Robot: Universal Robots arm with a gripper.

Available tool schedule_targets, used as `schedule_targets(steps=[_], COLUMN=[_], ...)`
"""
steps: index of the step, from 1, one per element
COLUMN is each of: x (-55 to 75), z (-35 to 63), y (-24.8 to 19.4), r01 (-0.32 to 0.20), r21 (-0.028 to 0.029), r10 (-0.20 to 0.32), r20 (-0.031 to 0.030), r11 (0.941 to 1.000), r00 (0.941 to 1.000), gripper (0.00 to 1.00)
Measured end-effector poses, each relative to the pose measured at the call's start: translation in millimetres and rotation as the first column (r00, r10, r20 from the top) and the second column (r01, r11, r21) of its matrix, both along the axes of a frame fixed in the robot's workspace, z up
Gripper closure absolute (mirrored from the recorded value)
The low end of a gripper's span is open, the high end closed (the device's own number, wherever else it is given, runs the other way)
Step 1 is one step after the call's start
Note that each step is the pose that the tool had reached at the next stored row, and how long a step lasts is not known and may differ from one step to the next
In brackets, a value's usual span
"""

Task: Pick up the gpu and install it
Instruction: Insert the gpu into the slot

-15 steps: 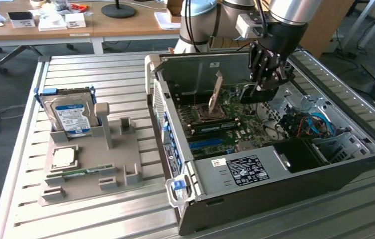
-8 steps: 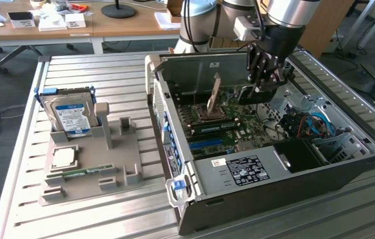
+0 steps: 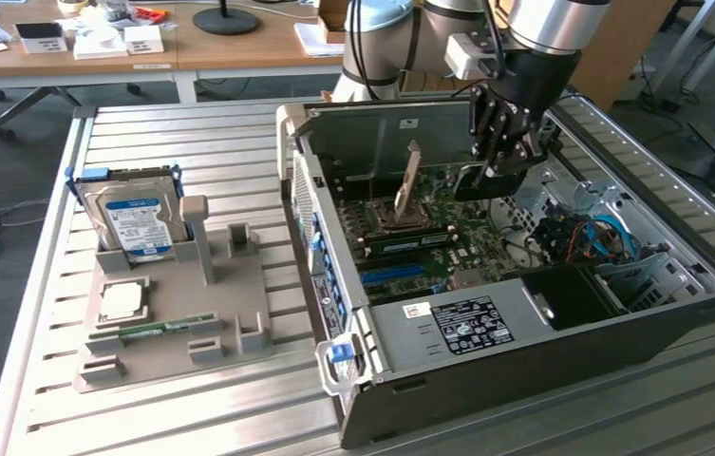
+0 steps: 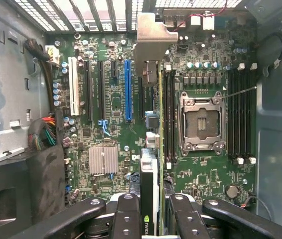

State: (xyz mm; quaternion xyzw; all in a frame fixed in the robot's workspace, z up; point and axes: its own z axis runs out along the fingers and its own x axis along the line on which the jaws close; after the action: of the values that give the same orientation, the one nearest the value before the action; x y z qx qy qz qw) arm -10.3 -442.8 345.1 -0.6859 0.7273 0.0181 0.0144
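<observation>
Tool (image 4: 153, 219) clenched on the gpu (image 4: 150, 174), edge-on over the motherboard (image 4: 206, 177), bracket (image 4: 151, 35) facing the case's vented wall, apparently to meet a slot.

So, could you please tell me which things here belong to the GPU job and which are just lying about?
In the job: gpu, held in the gripper; motherboard; open computer case.
Lying about: hard drive, processor chip, memory stick, grey holder tray.
</observation>
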Motion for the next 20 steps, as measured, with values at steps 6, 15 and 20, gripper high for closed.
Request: schedule_targets(steps=[6, 15, 20], x=[0.0, -0.1, -0.3], z=[0.0, -0.8, -1.8], y=[0.0, 0.0, 0.0], r01=[-0.002, -0.005, -0.005], r21=[0.0000, 0.0000, 0.0001], r10=[0.002, 0.005, 0.005], r20=[0.0000, 0.0000, 0.0001], r11=[1.0000, 1.0000, 1.0000], r00=[1.0000, 1.0000, 1.0000], gripper=[0.73, 0.73, 0.73])
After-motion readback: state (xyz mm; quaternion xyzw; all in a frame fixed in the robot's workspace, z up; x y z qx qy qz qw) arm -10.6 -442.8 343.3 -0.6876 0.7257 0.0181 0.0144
